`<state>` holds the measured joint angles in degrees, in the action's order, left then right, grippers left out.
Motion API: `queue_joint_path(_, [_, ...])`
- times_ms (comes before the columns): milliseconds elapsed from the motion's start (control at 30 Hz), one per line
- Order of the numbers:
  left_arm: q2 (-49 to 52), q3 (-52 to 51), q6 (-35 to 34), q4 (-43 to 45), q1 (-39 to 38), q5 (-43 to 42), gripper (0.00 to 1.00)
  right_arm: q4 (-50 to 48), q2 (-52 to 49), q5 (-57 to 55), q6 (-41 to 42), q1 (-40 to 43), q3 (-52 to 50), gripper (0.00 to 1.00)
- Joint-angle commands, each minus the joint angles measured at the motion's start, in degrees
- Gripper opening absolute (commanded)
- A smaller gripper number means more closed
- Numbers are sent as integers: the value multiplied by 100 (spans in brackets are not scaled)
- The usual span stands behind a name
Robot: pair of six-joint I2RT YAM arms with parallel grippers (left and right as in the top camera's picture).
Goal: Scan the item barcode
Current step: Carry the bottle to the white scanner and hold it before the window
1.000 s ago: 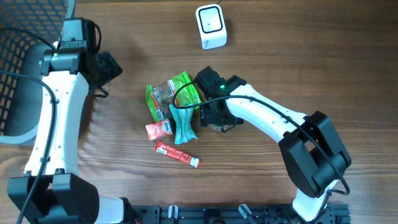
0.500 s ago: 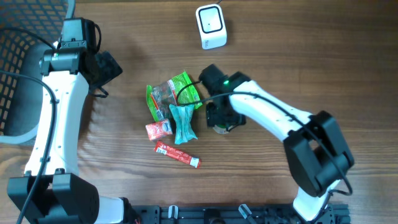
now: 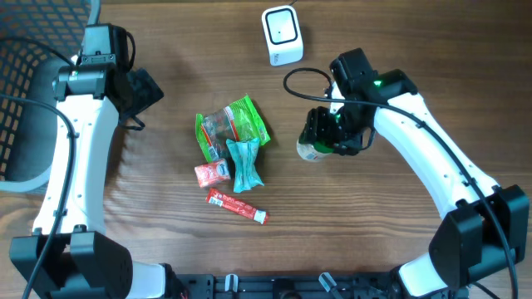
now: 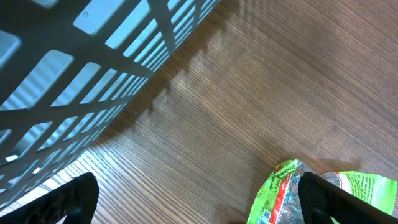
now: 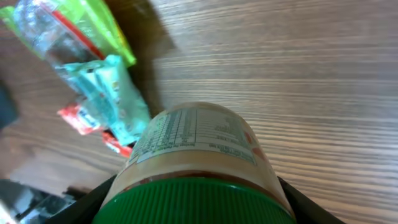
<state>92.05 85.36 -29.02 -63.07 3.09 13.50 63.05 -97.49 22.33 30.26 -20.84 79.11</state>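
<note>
Right claw (image 3: 331, 137) first: its two dark fingers (image 5: 301, 208) stand partly spread, one on each side of a tan round jar with a green lid (image 5: 194, 155), pressed against its body, so I read it as gripping the jar. From my overhead feed the jar pokes out at the claw's 8 o'clock side. It sits at roughly 5 o'clock from the white box scanner (image 3: 282, 35), apart from it, and at 3 o'clock from the heap of packets on the wooden bench (image 3: 432, 50). The jar is lifted clear of the bench.

On the right wrist feed the green lid fills the 6 o'clock edge. A white label with a table of fine print wraps the jar's upper side, with red-orange marks at its 3 o'clock end. The print is too small for me to read.

The heap holds a green clear-fronted bag (image 3: 234, 126), a teal packet (image 3: 245, 164), a small red packet (image 3: 212, 173) and a red stick sachet (image 3: 237, 206).

The left claw (image 4: 202, 202) is spread wide with nothing in it, at 10 o'clock on the bench beside a dark mesh basket (image 4: 74, 74).
</note>
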Motion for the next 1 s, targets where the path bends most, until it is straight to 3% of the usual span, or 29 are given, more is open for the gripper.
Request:
queue_joint_path(0, [-52, 68, 24, 0, 42, 72, 100, -162, 11, 647, -177, 101, 44, 4])
queue_joint_path(67, [-52, 68, 24, 0, 42, 72, 100, -164, 11, 619, -385, 256, 544, 4])
queue_joint_path(100, [-52, 68, 24, 0, 42, 72, 100, -398, 11, 199, -903, 304, 1309, 4])
queue_joint_path(167, [-52, 70, 24, 0, 42, 72, 100, -1169, 11, -584, -1121, 223, 2041, 4])
queue_joint_path(267, [-52, 68, 26, 0, 42, 72, 100, -3093, -203, -1432, -1357, 195, 2118, 4])
queue_joint_path(367, [-52, 68, 24, 0, 42, 72, 100, -3779, -472, -1663, -1698, 192, 2131, 4])
queue_joint_path(467, [-52, 68, 26, 0, 42, 72, 100, -4614, -1185, -1891, -2013, 131, 2131, 4])
queue_joint_path(600, [-52, 68, 24, 0, 39, 72, 100, -6693, -2605, -2253, -2439, -205, 2129, 4])
queue_joint_path(633, [-52, 70, 26, 0, 42, 72, 100, -7447, -2983, -2304, -2472, -223, 2129, 4])
queue_joint_path(733, [-52, 68, 26, 0, 42, 72, 100, -8373, -3462, -2557, -2221, -223, 2129, 4])
queue_joint_path(800, [-52, 68, 24, 0, 42, 72, 100, -8507, -3698, -2688, -2109, -190, 2129, 4])
queue_joint_path(867, [-52, 68, 24, 0, 42, 72, 100, -8262, -2691, -2682, -2124, -138, 2129, 4])
queue_joint_path(900, [-52, 68, 24, 0, 42, 72, 100, -7383, -1902, -2684, -2124, -131, 2129, 4])
queue_joint_path(967, [-52, 68, 24, 0, 42, 72, 100, -4269, -201, -2688, -2122, -9, 2129, 4])
